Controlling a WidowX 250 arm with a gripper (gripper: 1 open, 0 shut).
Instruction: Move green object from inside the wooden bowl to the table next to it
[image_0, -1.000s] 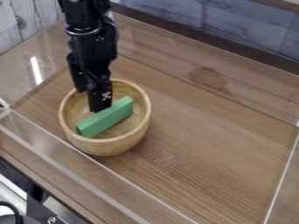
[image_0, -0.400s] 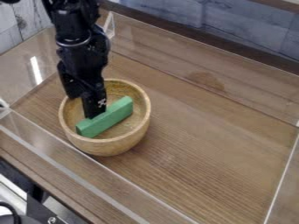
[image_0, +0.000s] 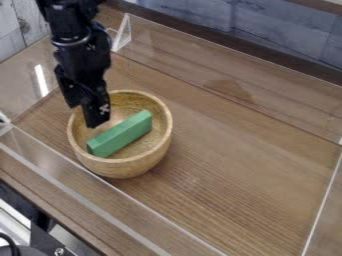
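A bright green object (image_0: 122, 132), a slim bar, lies slanted inside the round tan wooden bowl (image_0: 147, 156). The bowl rests on the brown wood-grain table (image_0: 247, 130). My black gripper (image_0: 92, 112) points down over the bowl's far left rim, left of the bar's upper end. Its jaws stand open and nothing is held between them. The fingertips are just above the bowl's inner wall; I cannot tell whether they touch it.
Low clear plastic walls (image_0: 40, 160) border the tabletop on the near, left and right sides. Bare table surface stretches to the right of the bowl and in front of it.
The gripper has shifted left, from above the bar's middle to over the bowl's left rim. The bar and bowl have not moved.
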